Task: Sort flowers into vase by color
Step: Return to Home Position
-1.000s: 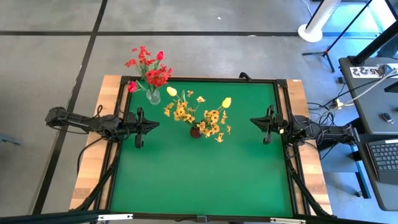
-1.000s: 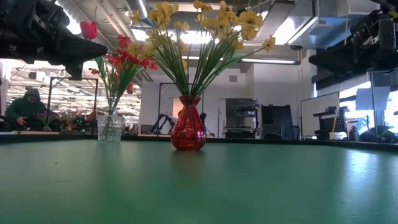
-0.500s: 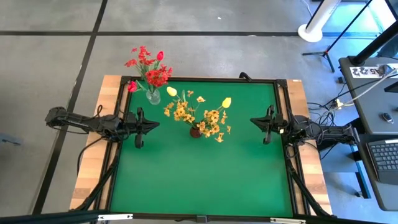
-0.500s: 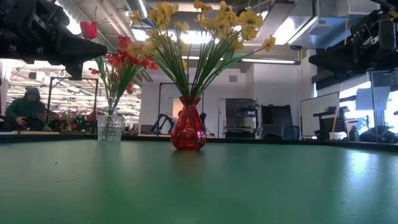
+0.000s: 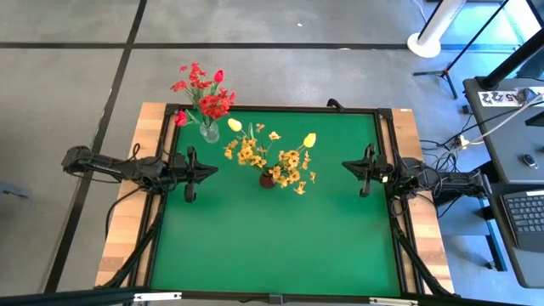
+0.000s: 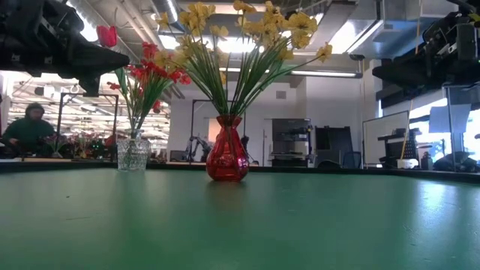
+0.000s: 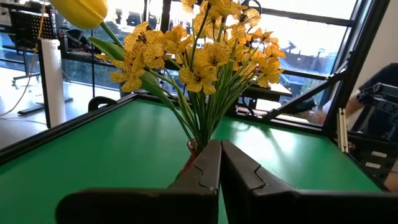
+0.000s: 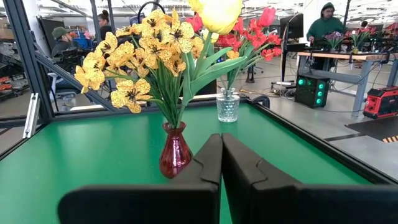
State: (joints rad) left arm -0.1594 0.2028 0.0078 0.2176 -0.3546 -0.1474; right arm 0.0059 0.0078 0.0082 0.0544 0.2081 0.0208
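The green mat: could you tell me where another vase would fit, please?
Bare: the half of the green mat away from the red vase, and the strip between its yellow flowers and the right gripper. Crowded: the corner by the left gripper, around the clear vase.

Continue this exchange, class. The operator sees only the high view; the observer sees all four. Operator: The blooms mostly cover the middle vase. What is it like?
Observer: In the low view it is a red vase, round-bellied, narrow-necked, upright, holding the yellow flowers.
Operator: Are the hands holding anything?
Observer: No. The wrist views show the left hand and right hand shut and empty.
Operator: Anyone nearby?
Observer: A person in a green top stands in the room beyond the table.
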